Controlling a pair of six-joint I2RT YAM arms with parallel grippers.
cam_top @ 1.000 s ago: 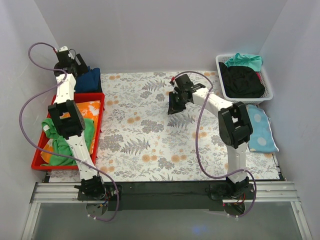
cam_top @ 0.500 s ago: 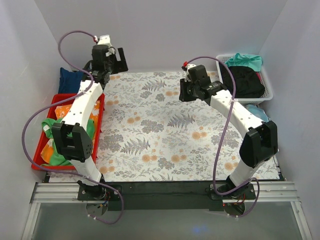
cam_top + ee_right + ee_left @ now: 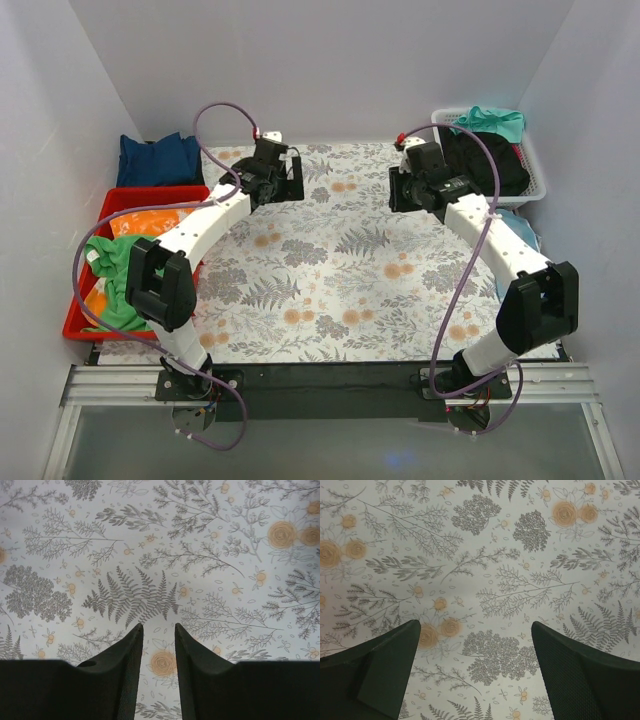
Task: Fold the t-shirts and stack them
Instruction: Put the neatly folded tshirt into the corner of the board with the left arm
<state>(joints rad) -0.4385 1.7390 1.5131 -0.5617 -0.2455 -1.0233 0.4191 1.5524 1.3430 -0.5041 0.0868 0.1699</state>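
The left gripper [image 3: 475,625] hangs over the surface [image 3: 485,540], a pale cloth printed with grey ferns and orange flowers. Its dark fingers [image 3: 380,675] stand wide apart; their height above it is hard to judge.

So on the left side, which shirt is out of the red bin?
The navy blue shirt, lying in the far left corner behind the red bin. The green shirt and the orange shirt lie crumpled inside it.
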